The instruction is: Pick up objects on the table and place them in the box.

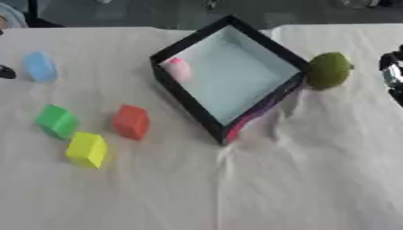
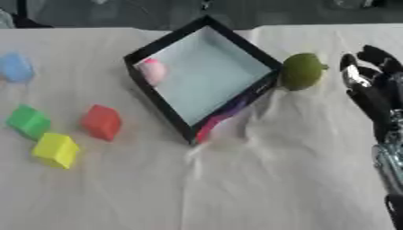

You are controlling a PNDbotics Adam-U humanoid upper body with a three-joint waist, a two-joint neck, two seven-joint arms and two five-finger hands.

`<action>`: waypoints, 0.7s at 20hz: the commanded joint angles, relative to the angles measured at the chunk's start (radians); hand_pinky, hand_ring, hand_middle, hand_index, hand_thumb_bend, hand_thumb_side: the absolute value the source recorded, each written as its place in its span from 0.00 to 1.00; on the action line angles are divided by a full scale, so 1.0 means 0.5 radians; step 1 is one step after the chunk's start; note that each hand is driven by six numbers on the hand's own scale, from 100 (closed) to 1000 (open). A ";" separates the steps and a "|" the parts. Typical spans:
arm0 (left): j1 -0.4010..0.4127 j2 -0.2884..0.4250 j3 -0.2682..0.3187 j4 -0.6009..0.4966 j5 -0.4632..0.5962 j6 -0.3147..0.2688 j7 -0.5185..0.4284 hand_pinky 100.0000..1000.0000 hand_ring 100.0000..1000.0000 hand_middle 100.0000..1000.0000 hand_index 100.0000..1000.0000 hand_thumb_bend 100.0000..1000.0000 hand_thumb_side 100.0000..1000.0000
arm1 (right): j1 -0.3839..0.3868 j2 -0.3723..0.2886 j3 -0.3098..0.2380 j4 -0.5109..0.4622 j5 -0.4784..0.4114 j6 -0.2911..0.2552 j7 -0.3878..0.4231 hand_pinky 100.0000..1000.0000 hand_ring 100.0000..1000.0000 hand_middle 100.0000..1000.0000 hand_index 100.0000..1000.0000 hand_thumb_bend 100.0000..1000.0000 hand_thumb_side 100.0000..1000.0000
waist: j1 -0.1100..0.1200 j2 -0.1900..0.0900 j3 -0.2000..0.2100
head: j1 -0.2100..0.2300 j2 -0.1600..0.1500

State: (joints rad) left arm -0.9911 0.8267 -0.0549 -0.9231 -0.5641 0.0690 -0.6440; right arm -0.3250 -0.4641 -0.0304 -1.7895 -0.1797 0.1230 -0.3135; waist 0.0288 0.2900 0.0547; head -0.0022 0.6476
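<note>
yellow block (image 1: pixel 87 150) nearest, red block (image 1: pixel 131 121) beside, pink object (image 1: pixel 178 69) inside black box (image 1: pixel 189 41), right hand (image 2: pixel 370 92) empty, fingers relaxed, near green fruit (image 2: pixel 301 71)

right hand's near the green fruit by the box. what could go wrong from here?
1. The green fruit is round and sits against the outside wall of the box; the right hand, open beside it, could nudge it and it may roll away.
2. The box is light-looking and on a wrinkled cloth; a bump might slide it.
3. The pink object is already inside; the four blocks lie far left, likely beyond this hand's easy reach.
</note>
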 commanded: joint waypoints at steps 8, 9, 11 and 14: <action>-0.110 -0.070 -0.032 0.020 -0.082 -0.037 0.001 0.92 0.91 0.80 0.84 0.70 0.11 | -0.023 -0.050 -0.007 -0.030 0.016 -0.002 0.010 0.86 0.79 0.81 0.86 0.18 0.36 | -0.020 0.004 -0.015 | 0.024 -0.049; -0.114 -0.076 -0.030 0.026 -0.091 -0.036 0.010 0.92 0.91 0.80 0.84 0.70 0.11 | -0.025 -0.049 -0.006 -0.031 0.016 -0.002 0.011 0.86 0.79 0.81 0.86 0.18 0.36 | -0.021 0.006 -0.016 | 0.026 -0.053; -0.120 -0.083 -0.018 0.038 -0.101 -0.033 0.037 0.91 0.91 0.80 0.84 0.67 0.09 | -0.029 -0.049 -0.004 -0.032 0.016 -0.003 0.013 0.86 0.79 0.81 0.86 0.18 0.36 | -0.024 0.012 -0.019 | 0.025 -0.063; -0.126 -0.083 0.003 0.067 -0.093 -0.015 0.076 0.91 0.91 0.79 0.82 0.63 0.03 | -0.040 -0.053 -0.003 -0.037 0.015 -0.002 0.014 0.86 0.79 0.81 0.86 0.18 0.36 | -0.024 0.029 -0.028 | 0.029 -0.077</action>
State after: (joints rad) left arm -1.0303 0.7583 -0.0679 -0.8861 -0.6080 0.0596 -0.6169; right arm -0.3338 -0.4641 -0.0297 -1.7895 -0.1780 0.1238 -0.3086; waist 0.0282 0.3099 0.0398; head 0.0087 0.6233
